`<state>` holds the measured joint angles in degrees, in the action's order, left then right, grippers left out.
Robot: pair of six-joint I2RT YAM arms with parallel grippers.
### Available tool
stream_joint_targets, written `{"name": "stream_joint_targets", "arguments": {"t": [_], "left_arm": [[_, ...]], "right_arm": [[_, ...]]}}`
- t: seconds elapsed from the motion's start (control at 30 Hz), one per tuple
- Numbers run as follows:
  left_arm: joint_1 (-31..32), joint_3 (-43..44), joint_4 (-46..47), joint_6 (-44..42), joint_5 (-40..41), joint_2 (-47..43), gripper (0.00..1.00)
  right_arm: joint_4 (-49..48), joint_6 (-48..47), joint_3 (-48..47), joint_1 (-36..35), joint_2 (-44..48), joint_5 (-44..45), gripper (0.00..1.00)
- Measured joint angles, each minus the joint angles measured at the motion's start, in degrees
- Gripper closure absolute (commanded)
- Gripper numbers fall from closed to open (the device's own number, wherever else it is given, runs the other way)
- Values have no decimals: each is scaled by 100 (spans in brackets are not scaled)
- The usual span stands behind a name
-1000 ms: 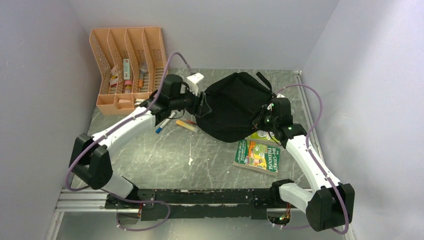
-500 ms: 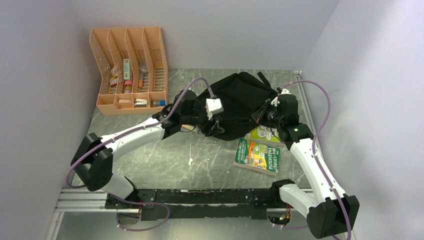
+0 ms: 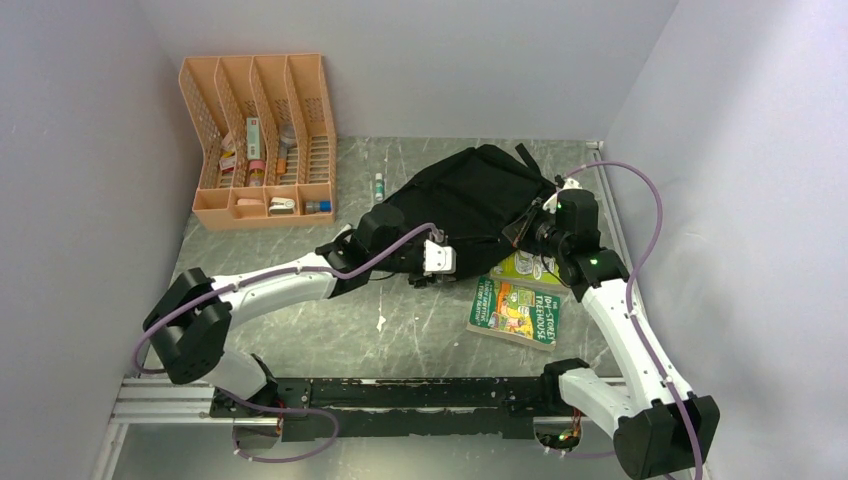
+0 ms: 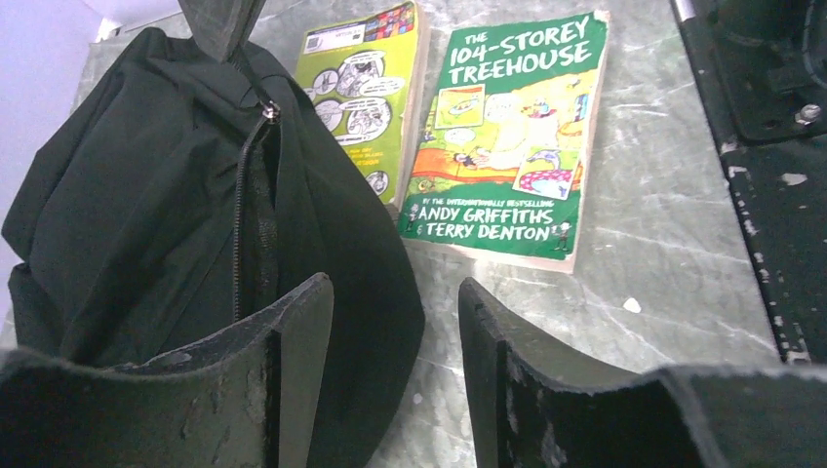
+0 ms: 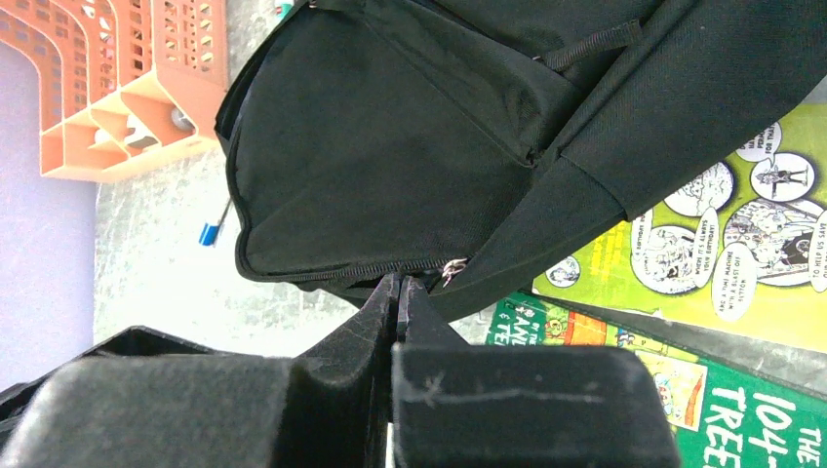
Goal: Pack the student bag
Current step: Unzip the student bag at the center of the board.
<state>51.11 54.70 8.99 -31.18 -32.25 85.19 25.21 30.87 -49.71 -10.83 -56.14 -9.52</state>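
The student bag (image 3: 470,200) is a black backpack lying at the back middle of the table. It also shows in the left wrist view (image 4: 146,214) and the right wrist view (image 5: 390,146). My right gripper (image 3: 528,222) is shut on the bag's edge beside the zipper pull (image 5: 452,268), and its tips show in its own view (image 5: 400,285). It holds that edge raised. My left gripper (image 4: 395,302) is open and empty, at the bag's front edge (image 3: 452,272). Its left finger (image 4: 293,370) is against the fabric. The zipper (image 4: 244,214) looks open here.
Two books lie in front of the bag's right part: a green "104-Storey Treehouse" (image 3: 515,305) (image 4: 507,136) and a yellow-green one (image 3: 525,268) (image 4: 366,88), partly under the bag. An orange mesh organiser (image 3: 262,140) with small items stands back left. A small tube (image 3: 379,187) and a blue pen (image 5: 210,232) lie nearby.
My left arm has swung from the bag's left side round to its front edge, with its gripper still open. The bag's left part has flattened. The right gripper keeps hold.
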Motion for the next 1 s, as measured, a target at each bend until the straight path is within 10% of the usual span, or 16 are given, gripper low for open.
{"name": "stream_joint_targets", "arguments": {"t": [1.0], "left_arm": [[0,431,612,-295,678,927,43]], "right_arm": [[131,-2,160,7,114,-151,100]]}}
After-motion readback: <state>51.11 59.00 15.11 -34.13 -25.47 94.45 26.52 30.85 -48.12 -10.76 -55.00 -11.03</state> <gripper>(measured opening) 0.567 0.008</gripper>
